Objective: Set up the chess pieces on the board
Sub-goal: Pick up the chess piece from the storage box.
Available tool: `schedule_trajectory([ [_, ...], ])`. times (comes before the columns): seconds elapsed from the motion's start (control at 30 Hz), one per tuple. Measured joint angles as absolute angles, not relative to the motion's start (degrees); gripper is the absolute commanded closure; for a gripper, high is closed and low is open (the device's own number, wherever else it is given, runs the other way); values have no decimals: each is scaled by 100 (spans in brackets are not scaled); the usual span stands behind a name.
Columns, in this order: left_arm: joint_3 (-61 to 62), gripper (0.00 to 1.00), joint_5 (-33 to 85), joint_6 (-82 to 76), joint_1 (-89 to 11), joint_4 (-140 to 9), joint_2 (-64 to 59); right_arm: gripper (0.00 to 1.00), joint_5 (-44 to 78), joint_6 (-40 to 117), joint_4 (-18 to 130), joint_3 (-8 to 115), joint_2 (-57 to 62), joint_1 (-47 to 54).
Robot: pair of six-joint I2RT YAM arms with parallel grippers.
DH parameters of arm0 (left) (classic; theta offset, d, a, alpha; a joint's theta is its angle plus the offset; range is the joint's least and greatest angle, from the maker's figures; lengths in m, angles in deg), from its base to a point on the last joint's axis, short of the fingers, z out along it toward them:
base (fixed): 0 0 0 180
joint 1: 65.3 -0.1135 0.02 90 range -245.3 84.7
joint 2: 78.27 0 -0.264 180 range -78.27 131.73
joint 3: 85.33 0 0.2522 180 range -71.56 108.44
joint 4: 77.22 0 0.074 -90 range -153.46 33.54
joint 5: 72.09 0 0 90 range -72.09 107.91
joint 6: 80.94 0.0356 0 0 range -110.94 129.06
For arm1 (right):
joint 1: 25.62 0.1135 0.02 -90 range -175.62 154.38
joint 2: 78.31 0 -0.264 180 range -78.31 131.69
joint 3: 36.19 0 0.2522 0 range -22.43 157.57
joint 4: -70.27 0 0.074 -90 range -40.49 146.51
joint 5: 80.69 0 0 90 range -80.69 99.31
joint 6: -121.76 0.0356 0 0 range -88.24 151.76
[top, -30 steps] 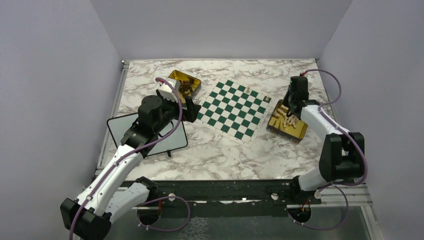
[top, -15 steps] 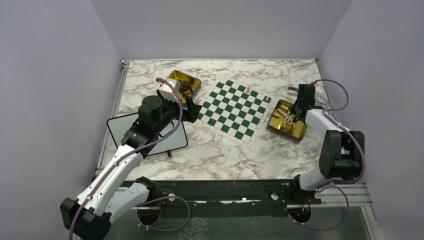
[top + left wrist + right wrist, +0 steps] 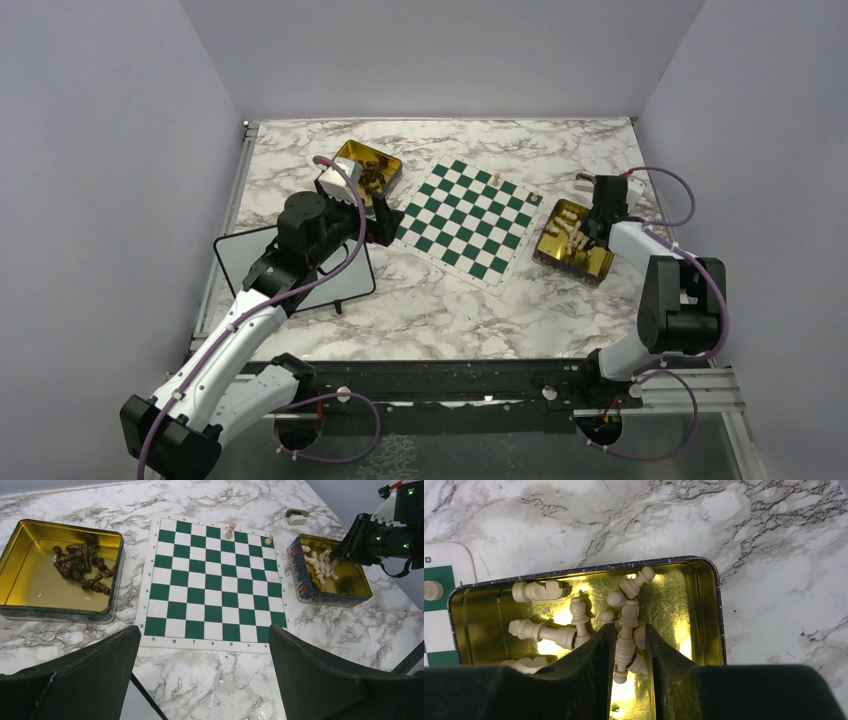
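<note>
The green and white board lies mid-table, with two pale chess pieces standing along its far edge. More pale pieces lie heaped in the gold tin to the right of the board. My right gripper reaches down into that tin, its jaws narrowed on a pale piece lying lengthwise between them. Dark pieces sit in the other gold tin at the left. My left gripper hovers wide open over the board's near left edge, holding nothing.
A black-framed whiteboard lies under the left arm, near the left table edge. A small grey and white object rests on the marble behind the right tin. The right arm's cable loops above its forearm.
My right gripper has shifted a little over the right tin and come down lower into it. The left arm has stayed still.
</note>
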State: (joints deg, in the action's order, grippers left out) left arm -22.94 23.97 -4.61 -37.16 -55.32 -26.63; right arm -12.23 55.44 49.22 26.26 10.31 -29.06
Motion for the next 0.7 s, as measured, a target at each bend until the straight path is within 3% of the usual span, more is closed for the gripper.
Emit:
schedule_trajectory([
  [0.7,-2294,1,2397,-464,-3716,-5530,-2701,68,-1228,5656,4942,2497,1122,-2970],
])
